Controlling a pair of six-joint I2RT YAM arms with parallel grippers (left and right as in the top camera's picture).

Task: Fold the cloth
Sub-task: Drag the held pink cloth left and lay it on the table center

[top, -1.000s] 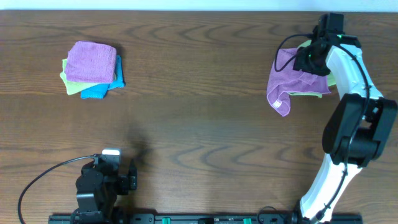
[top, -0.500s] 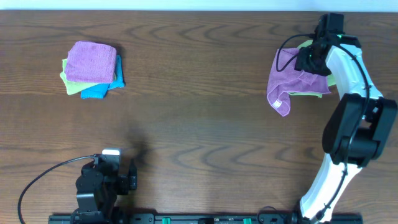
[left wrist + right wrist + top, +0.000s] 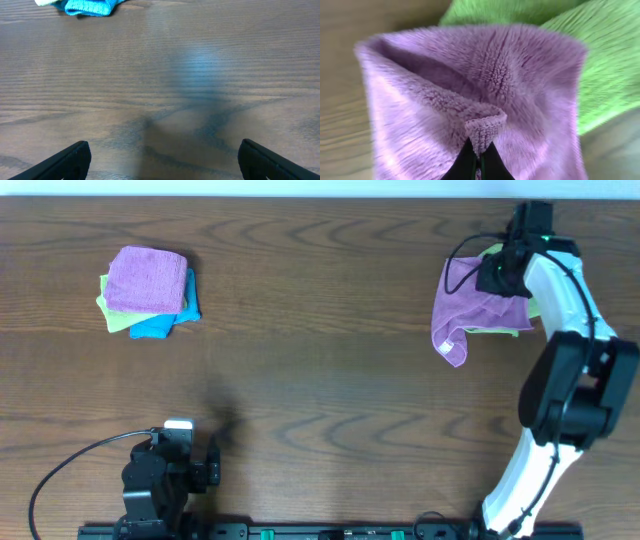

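Note:
The violet-purple cloth (image 3: 462, 305) lies rumpled at the table's far right, partly draped over a lime-green cloth (image 3: 510, 330). My right gripper (image 3: 497, 272) is shut on a stitched edge of the cloth (image 3: 482, 127), the two black fingertips (image 3: 465, 165) pressed together around it. In the right wrist view the purple pile fills the frame, with the green cloth (image 3: 600, 75) behind it. My left gripper (image 3: 160, 157) is low at the near left edge of the table, open, its fingers (image 3: 65, 160) wide apart over bare wood.
A stack of folded cloths sits at the far left: a pinker purple one (image 3: 148, 280) on top, a blue one (image 3: 160, 325) and a green one beneath. The blue cloth's edge (image 3: 90, 6) shows at the top of the left wrist view.
My right gripper has closed on the purple cloth's edge. The cloth has shifted only slightly. The left arm has not moved.

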